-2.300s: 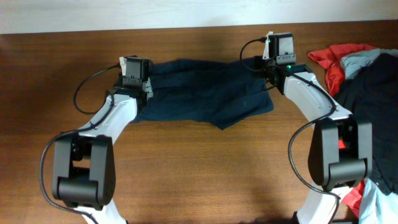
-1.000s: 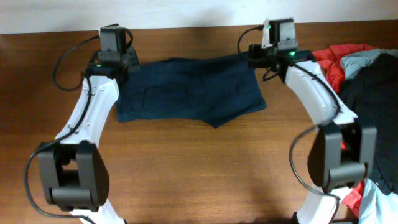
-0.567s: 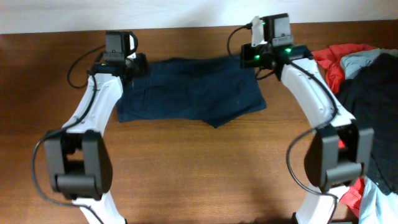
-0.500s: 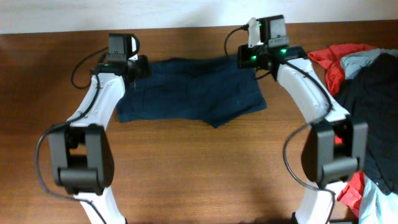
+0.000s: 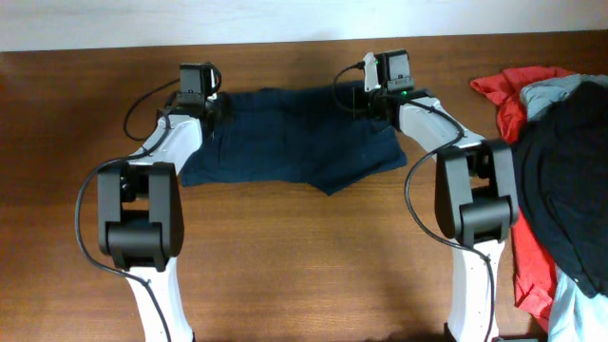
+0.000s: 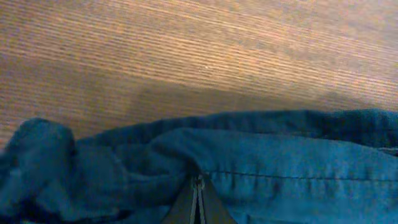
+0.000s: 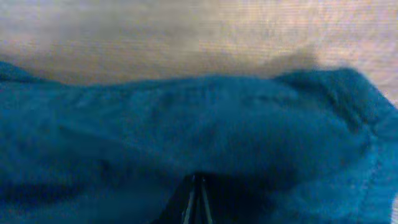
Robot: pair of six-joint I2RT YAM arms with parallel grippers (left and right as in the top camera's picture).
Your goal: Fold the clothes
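The dark navy-blue shorts (image 5: 294, 142) lie spread flat on the wooden table, waist edge toward the far side, legs toward me. My left gripper (image 5: 207, 103) is at the far left corner of the shorts. In the left wrist view its fingertips (image 6: 198, 185) are pressed together on a fold of the blue fabric (image 6: 280, 174). My right gripper (image 5: 372, 95) is at the far right corner. In the right wrist view its fingertips (image 7: 196, 180) are closed in the fabric (image 7: 186, 124).
A pile of other clothes lies at the right edge: a red garment (image 5: 499, 90), a grey-blue piece (image 5: 551, 90) and a large black garment (image 5: 565, 180). The table's far edge and a pale wall run just behind the grippers.
The shorts have been pulled a little to the left. Both grippers have since slid inward along the far edge, toward each other, while the shorts' outline stayed about the same.
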